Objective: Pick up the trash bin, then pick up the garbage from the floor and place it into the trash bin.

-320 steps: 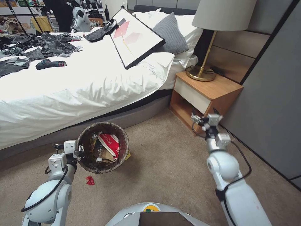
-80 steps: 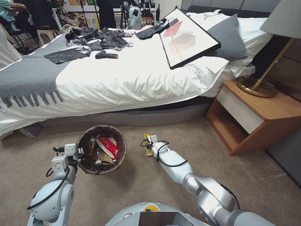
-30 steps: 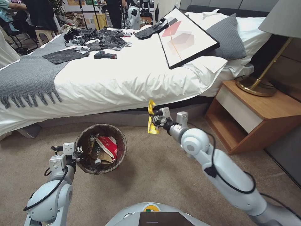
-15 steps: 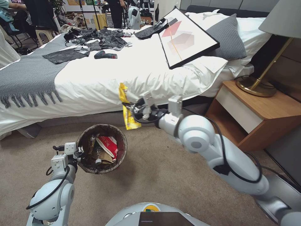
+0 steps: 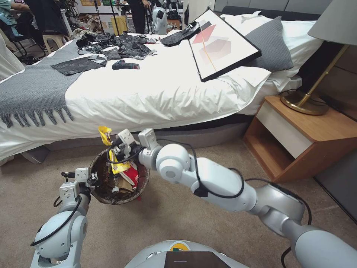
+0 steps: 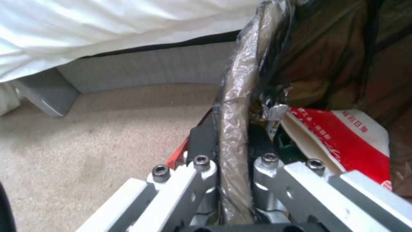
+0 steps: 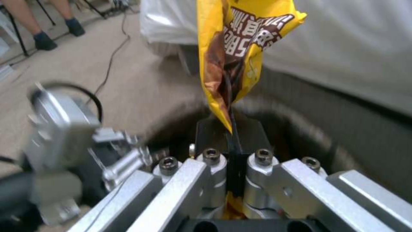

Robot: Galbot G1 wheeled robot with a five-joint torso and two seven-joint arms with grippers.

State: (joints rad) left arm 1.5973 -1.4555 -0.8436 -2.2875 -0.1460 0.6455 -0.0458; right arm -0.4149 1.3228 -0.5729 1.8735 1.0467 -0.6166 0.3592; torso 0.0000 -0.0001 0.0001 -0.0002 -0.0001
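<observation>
A: Left hand (image 5: 93,181)? Position and grip.
B: Near left of scene, clamped on the left rim of the trash bin (image 5: 143,183). In the left wrist view its fingers (image 6: 201,175) sit on either side of the bag-covered rim (image 6: 234,129), pressed tight against it.
A: Right hand (image 5: 113,147)?
B: Arm reaches across to the left; the hand is over the bin's far rim, closed on a yellow snack wrapper (image 5: 105,134). The wrapper's upper end sticks up above the fingers, its lower end hangs into the bin mouth.
A: Bin contents?
B: A red-white wrapper (image 5: 131,175), brown paper, and a bottle cap showing.
A: Bin location?
B: Over the carpet (image 5: 186,219), just in front of the bed (image 5: 148,93).
</observation>
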